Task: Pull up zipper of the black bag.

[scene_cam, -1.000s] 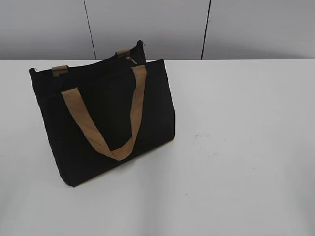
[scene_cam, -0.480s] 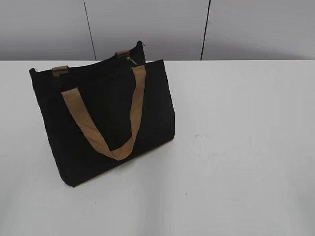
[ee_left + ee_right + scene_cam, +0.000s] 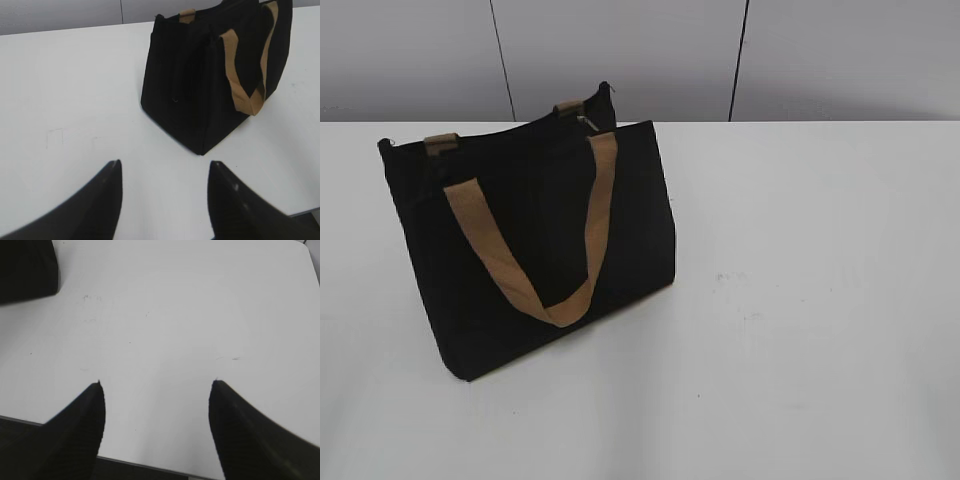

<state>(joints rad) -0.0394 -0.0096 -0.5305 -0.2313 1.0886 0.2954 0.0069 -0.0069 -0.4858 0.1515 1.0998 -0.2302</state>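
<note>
A white desk (image 3: 820, 300) fills the scene. The black bag (image 3: 530, 250) stands upright on its left part, near the desk's far edge, with bare desk to the bag's right and front. A tan strap handle (image 3: 525, 255) hangs down its front. No writing shows. The zipper (image 3: 582, 121) pull sits at the bag's top. The left claw (image 3: 162, 170) and right claw (image 3: 156, 385) are released, holding nothing, well apart from the bag.

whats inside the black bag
Nothing of the inside shows: the black bag stands upright on the white table, its fabric walls hiding any contents. Only the top edge with a small metal pull is visible.
</note>
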